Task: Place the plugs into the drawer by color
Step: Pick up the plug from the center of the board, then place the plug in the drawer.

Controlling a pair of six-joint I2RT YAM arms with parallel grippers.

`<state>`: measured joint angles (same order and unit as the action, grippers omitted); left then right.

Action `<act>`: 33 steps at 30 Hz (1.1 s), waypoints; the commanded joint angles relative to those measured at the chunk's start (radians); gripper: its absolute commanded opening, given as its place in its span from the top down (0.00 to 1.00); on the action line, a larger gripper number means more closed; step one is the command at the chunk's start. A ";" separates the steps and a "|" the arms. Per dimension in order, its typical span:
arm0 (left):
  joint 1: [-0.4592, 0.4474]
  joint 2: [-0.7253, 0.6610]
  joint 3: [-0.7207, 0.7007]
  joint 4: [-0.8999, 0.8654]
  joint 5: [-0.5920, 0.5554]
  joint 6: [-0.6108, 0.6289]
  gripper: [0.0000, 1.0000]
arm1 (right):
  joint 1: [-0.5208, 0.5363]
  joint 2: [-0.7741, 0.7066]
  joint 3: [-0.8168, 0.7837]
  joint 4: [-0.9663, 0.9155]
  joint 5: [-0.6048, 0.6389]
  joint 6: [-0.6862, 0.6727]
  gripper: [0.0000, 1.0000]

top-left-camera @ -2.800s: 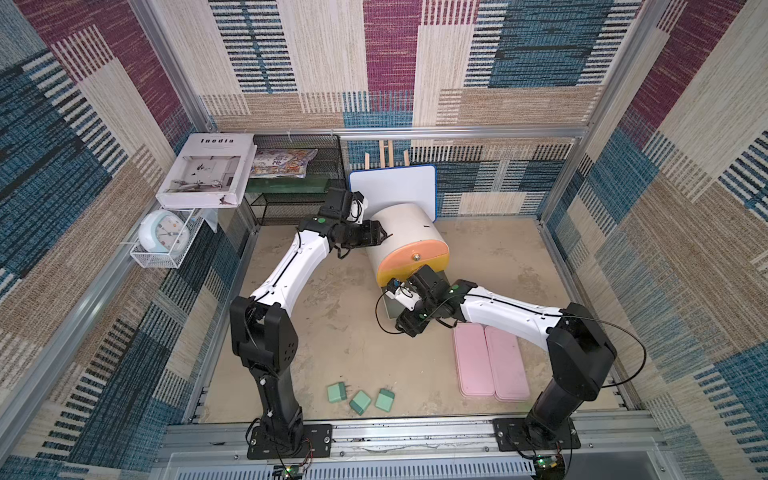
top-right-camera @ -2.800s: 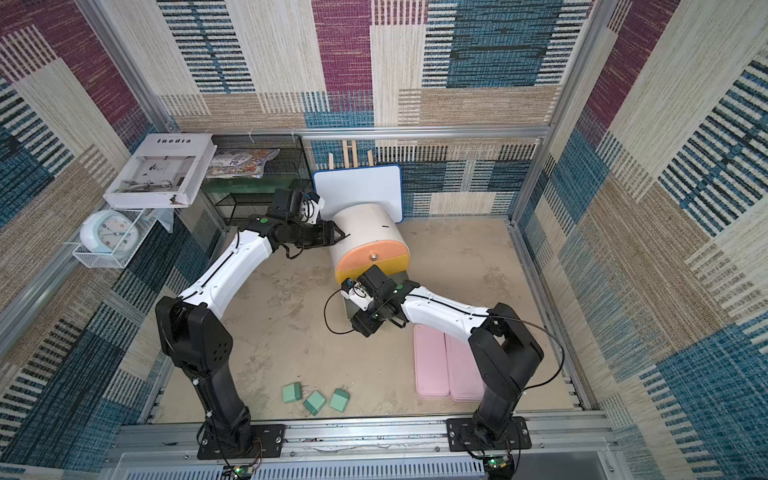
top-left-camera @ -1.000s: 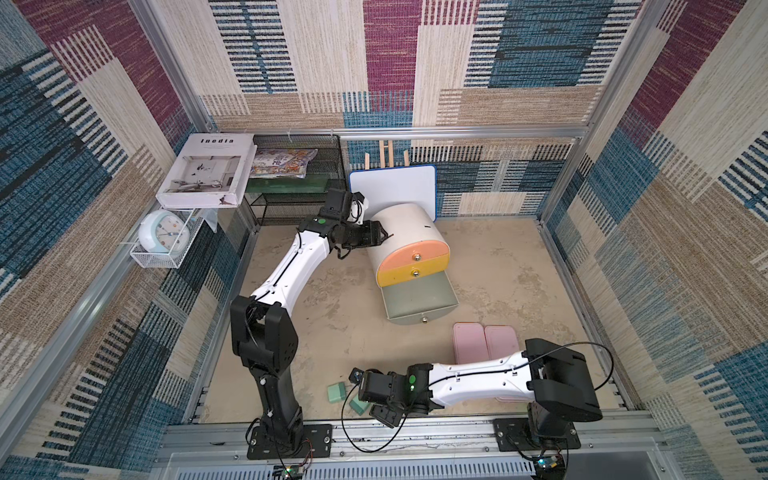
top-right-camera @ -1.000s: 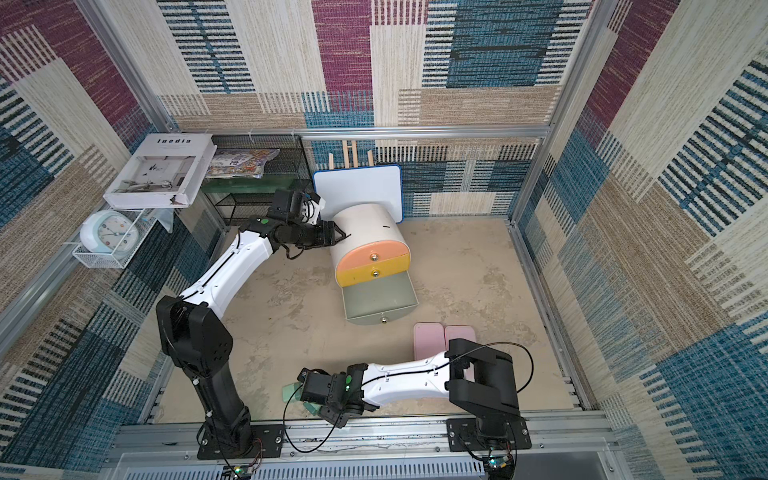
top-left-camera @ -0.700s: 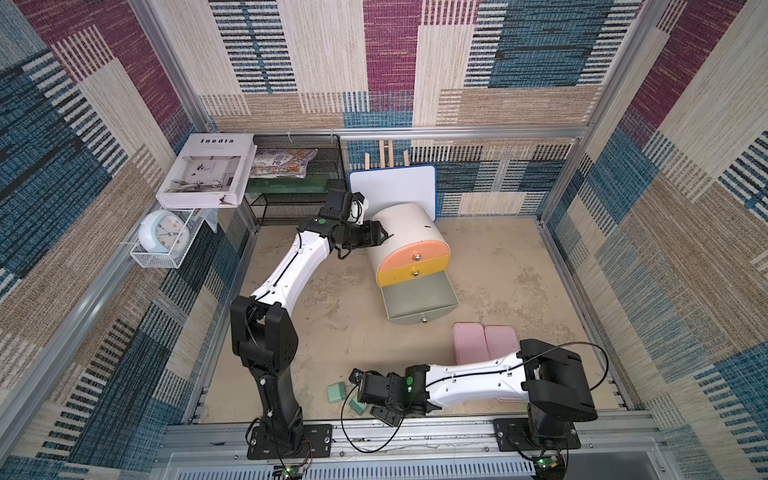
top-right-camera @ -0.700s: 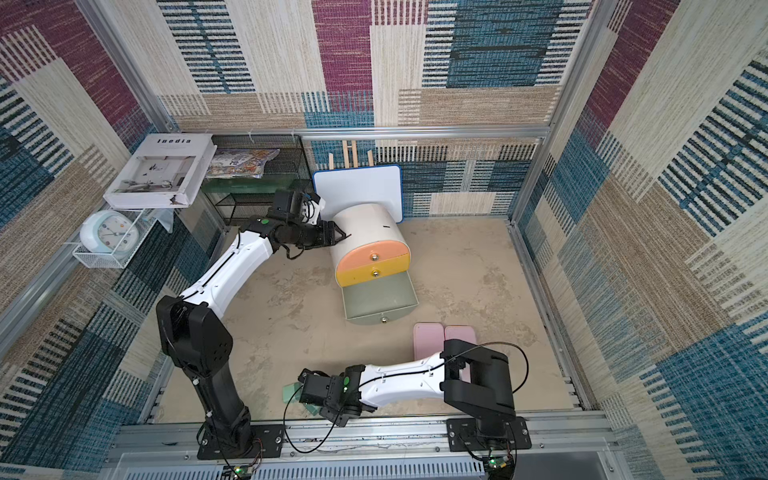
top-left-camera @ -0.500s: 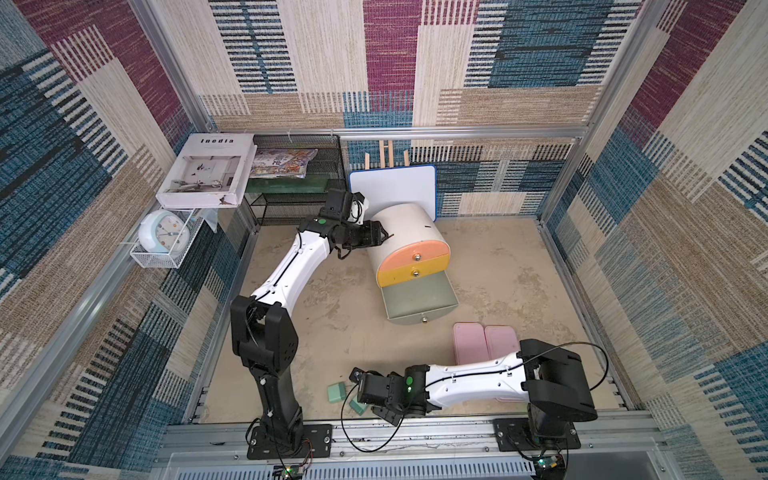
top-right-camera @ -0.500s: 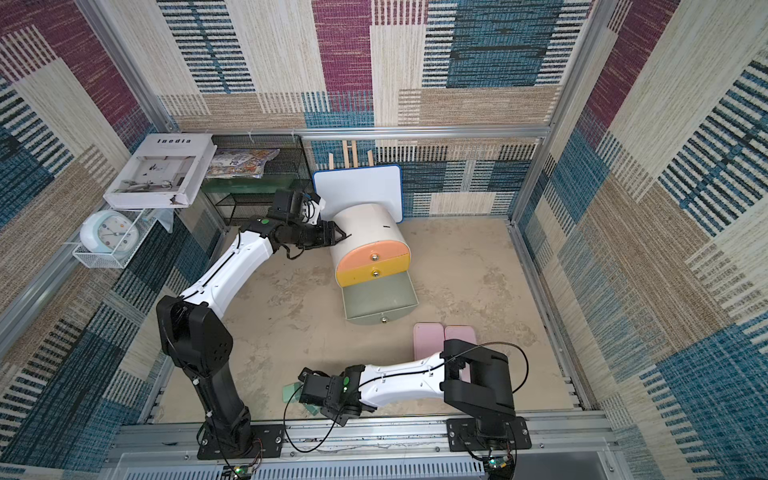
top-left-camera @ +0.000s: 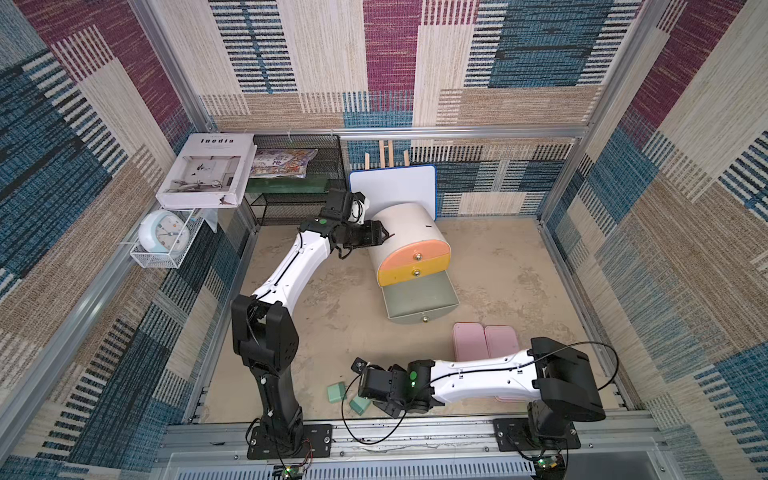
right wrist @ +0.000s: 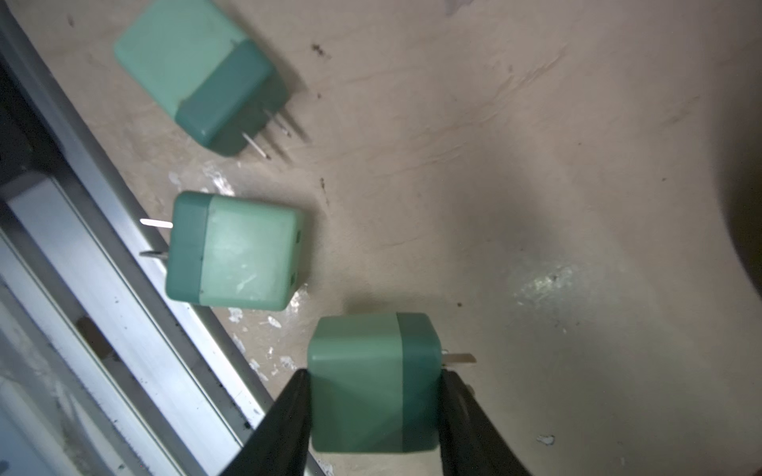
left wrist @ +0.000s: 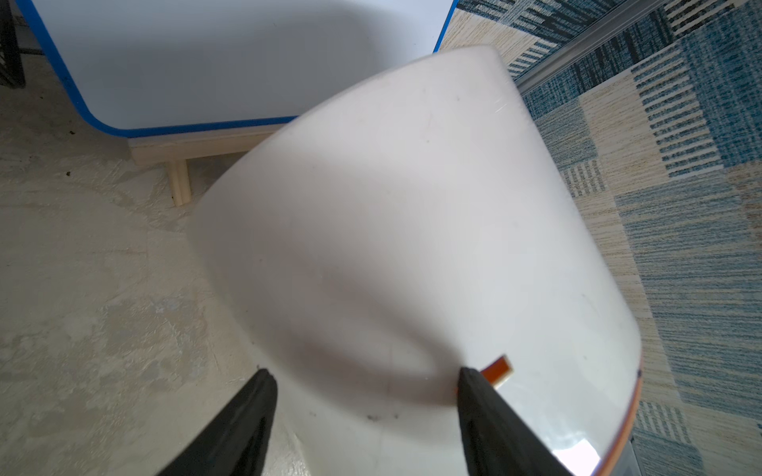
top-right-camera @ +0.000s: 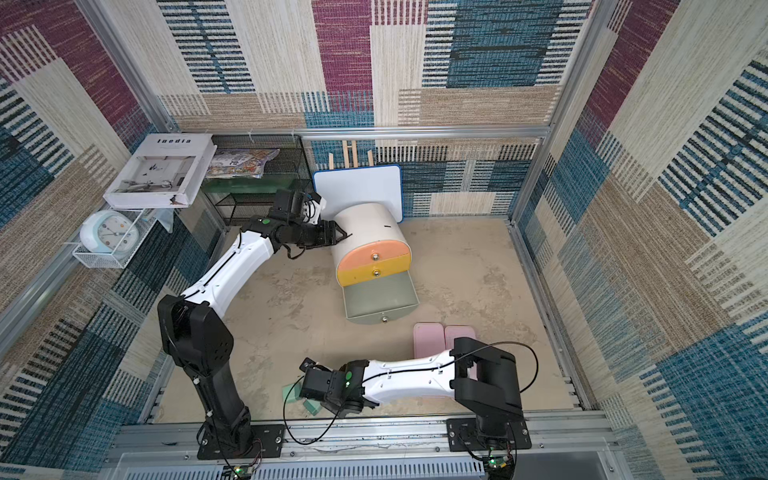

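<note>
Since earlier, the small white round-topped cabinet (top-left-camera: 409,226) has its pale grey-green bottom drawer (top-left-camera: 419,297) pulled open. The right hand (right wrist: 373,377) has crossed to the near edge of the surface (top-left-camera: 332,299) and is clamped on a boxy green two-pronged plug (right wrist: 371,350). The left hand (left wrist: 363,371), spread wide, braces the cabinet; the next move is likely to carry the plug into that drawer.

Off-task: whiteboard (top-left-camera: 392,189) with blue edge on wooden easel at back wall; black wire-mesh shelf (top-left-camera: 291,205) in back corner holds colourful packet (top-left-camera: 282,162); Inedia book (top-left-camera: 205,174) beside it, above clock (top-left-camera: 163,237) in white wire basket (top-left-camera: 156,261); two pink trays (top-left-camera: 469,343) side by side on floor
</note>
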<state>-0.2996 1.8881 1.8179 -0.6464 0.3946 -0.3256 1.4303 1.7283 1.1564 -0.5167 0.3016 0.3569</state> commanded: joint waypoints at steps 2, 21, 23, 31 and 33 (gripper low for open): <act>-0.003 0.017 -0.005 -0.091 -0.051 0.013 0.27 | -0.080 -0.111 -0.011 0.031 -0.018 0.034 0.56; -0.003 0.006 -0.005 -0.088 -0.042 0.011 0.27 | -0.549 -0.152 0.022 0.221 -0.224 0.056 0.56; -0.003 0.004 -0.006 -0.087 -0.042 0.011 0.27 | -0.554 -0.134 0.025 0.242 -0.231 0.055 0.56; -0.003 0.005 -0.009 -0.088 -0.042 0.009 0.27 | -0.579 -0.070 0.029 0.279 -0.258 0.051 0.55; -0.003 0.005 -0.009 -0.088 -0.044 0.010 0.27 | -0.583 -0.061 0.027 0.286 -0.270 0.050 0.55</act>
<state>-0.3000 1.8877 1.8183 -0.6434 0.3939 -0.3298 0.8516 1.6596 1.1847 -0.2687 0.0566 0.4049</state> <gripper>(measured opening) 0.726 0.486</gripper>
